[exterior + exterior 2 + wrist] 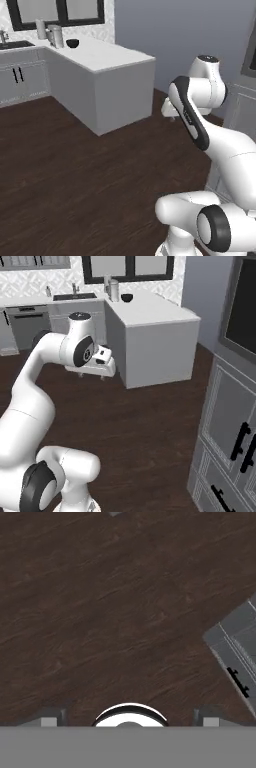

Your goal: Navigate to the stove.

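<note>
Nowhere near done tbh: parked on dark wood floor [75,170] facing a white peninsula surface [150,313], no cooktop ahead, tool [130,719] spread wide, empty.

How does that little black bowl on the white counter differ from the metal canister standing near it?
The black bowl is low, wide and open-topped; the metal canister is tall, narrow and upright. The bowl is dark, the canister shiny grey. The bowl sits nearer the counter's open end, the canister nearer the window. Both rest on the same white counter.
</note>
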Controlling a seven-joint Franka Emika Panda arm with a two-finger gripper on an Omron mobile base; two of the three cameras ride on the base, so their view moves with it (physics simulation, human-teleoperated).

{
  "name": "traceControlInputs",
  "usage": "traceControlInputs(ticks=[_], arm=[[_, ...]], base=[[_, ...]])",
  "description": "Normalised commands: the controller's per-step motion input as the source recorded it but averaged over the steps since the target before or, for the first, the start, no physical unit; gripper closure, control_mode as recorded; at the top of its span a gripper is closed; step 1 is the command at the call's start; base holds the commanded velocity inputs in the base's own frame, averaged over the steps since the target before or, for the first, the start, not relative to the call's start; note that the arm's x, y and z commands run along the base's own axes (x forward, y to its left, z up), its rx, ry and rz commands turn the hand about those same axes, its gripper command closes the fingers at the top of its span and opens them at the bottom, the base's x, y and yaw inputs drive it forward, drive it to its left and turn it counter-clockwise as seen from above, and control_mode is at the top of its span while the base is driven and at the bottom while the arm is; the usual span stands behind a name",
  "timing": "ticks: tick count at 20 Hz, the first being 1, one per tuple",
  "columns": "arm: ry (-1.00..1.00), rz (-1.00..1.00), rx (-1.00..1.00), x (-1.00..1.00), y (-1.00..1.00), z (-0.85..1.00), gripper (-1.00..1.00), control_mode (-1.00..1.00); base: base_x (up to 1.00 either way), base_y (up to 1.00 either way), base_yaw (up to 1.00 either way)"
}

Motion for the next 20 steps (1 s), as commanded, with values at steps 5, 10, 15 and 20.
traceControlInputs(ticks=[5,10,15,20], arm=[[0.0,0.0,0.0,0.0,0.0,0.0,-1.0,1.0],[0.0,0.0,0.0,0.0,0.0,0.0,-1.0,1.0],[0.0,0.0,0.0,0.0,0.0,0.0,-1.0,1.0],[0.0,0.0,0.0,0.0,0.0,0.0,-1.0,1.0]], base=[[0.0,0.37,0.79],[0.0,0.34,0.82],[0.0,0.29,0.82],[0.14,0.06,0.78]])
